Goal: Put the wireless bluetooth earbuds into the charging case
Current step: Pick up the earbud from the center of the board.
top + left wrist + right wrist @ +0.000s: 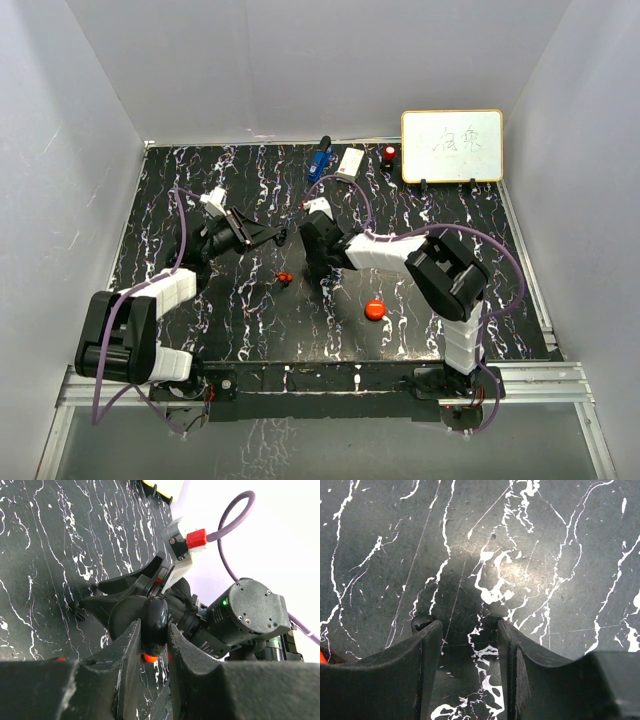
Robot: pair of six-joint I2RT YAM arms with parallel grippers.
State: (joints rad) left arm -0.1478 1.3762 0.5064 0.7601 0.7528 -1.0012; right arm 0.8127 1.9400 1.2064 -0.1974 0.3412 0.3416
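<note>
My left gripper (283, 236) (154, 630) is shut on a glossy black rounded piece (155, 622), held edge-on above the table; an orange-red spot (150, 658) shows just under it. A tiny red-and-black earbud (285, 277) lies on the black marbled table (200, 180), below the left gripper and left of my right gripper (322, 281). The right gripper (469, 627) is open and empty, pointing down close to the table. A tiny glossy black piece (421, 622), seemingly the black earbud, lies just outside its left fingertip. A red round puck (375, 309) lies to the right.
At the back edge stand a blue object (320, 160), a small white box (350, 163), a red-topped item (389, 154) and a whiteboard (452, 146). White walls enclose the table. The right arm's wrist (250, 615) fills the left wrist view close behind the held piece.
</note>
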